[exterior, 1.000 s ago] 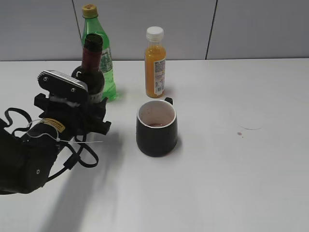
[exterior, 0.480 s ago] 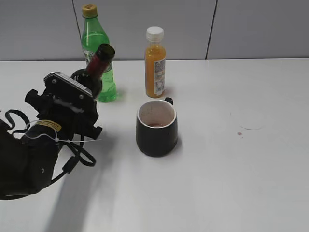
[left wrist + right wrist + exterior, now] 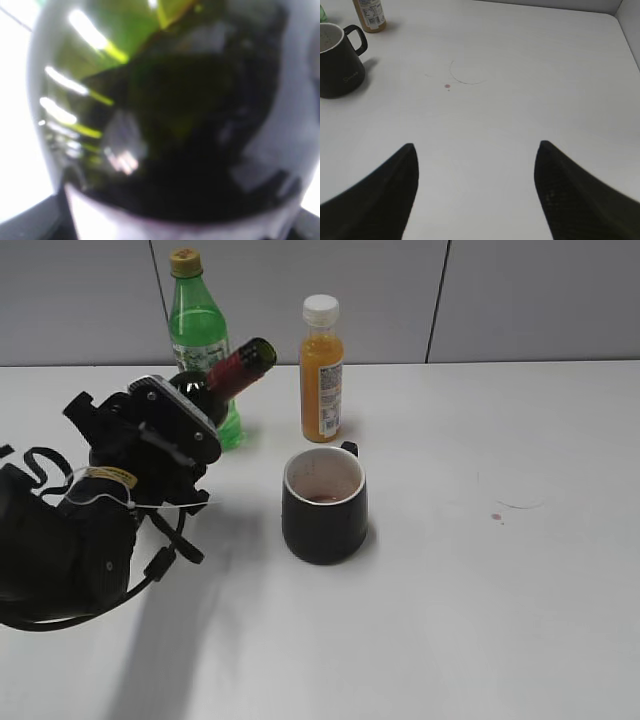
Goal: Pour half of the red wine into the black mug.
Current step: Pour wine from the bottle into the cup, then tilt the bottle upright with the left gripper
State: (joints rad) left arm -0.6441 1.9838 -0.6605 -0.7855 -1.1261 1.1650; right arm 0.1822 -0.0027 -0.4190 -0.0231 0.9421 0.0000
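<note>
Wine bottle (image 3: pixel 215 380): small, dark green glass, maroon foil on the neck. Held off the table (image 3: pixel 480 590) at the left, tilted with the open mouth up and to the right, short of the mug. Judged rigid, smooth, slippery and breakable, weighty for its size; best held around the body, as now.

Contents: red wine (image 3: pixel 165 150), dark behind the glass in the left wrist view; level not readable.

Left hand (image 3: pixel 165 435): closed around the bottle's body.

Black mug (image 3: pixel 324 505): squat, white inside, upright near the table's middle, right of the bottle; a little reddish liquid at the bottom, stained walls.

Right hand (image 3: pixel 475 190): fingers spread wide, holding nothing, over bare table.

Green bottle (image 3: pixel 200 335), capped, behind the wine bottle. Juice bottle (image 3: pixel 322 370), capped, orange contents, behind the mug.
</note>
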